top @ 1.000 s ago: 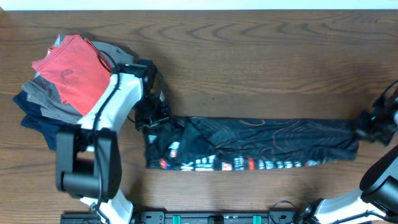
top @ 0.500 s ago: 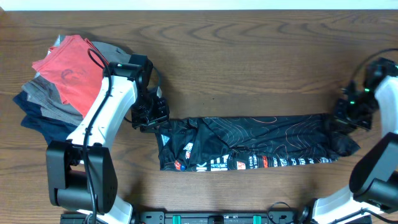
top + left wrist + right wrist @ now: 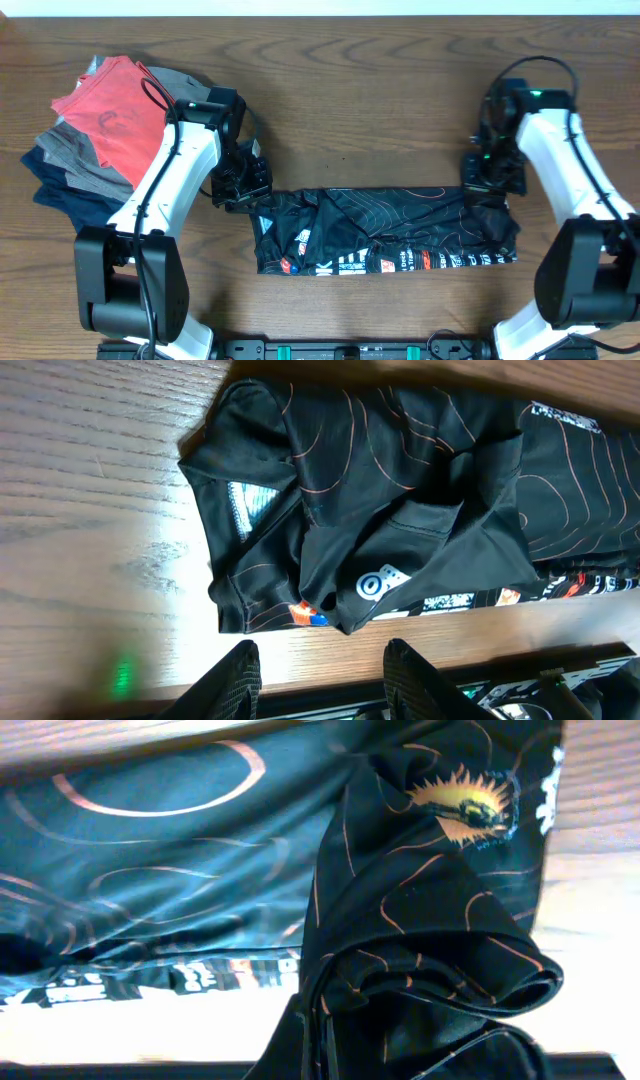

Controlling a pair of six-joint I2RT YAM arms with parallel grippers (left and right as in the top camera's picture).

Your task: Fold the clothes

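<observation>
On the brown wooden surface the black jersey lay as a long folded band between the two arms. The left pincer hung spread and empty just beyond its left end. The right pincer was closed on the bunched cloth of its right end.

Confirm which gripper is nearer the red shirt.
Left. Left gripper is close to the red shirt, at the jersey end nearest it; right gripper is at the jersey's far end.
</observation>
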